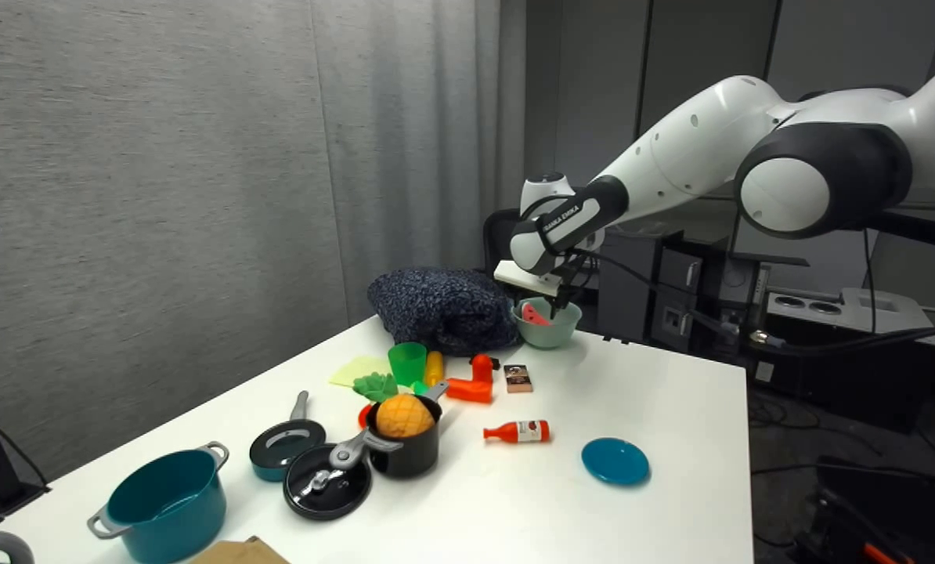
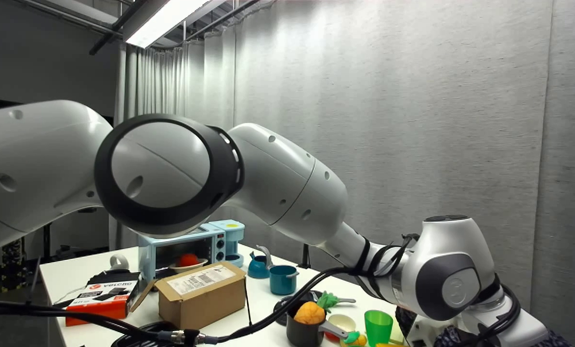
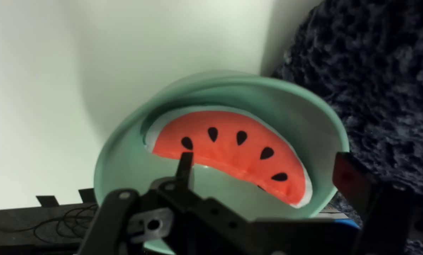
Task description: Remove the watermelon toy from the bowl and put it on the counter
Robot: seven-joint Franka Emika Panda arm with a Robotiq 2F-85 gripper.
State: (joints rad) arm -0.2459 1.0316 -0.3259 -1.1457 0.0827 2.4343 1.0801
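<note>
The watermelon toy [image 3: 229, 141] is a red slice with black seeds and a pale rind. It lies inside the mint-green bowl [image 3: 211, 202] in the wrist view. In an exterior view its red face [image 1: 536, 315] shows inside the bowl [image 1: 546, 337], at the far edge of the white counter [image 1: 640, 392]. My gripper [image 3: 264, 156] is open, its fingers wide apart over the bowl. One fingertip overlaps the toy's straight edge in the picture; the other is by the bowl's rim near the dark cloth. Whether a finger touches the toy, I cannot tell.
A dark fuzzy cloth [image 1: 444, 309] sits right beside the bowl. A small box [image 1: 518, 378], orange pieces [image 1: 471, 388], a green cup [image 1: 408, 363], a red bottle [image 1: 517, 432], a black pot [image 1: 409, 454] and a blue disc [image 1: 615, 460] stand on the counter.
</note>
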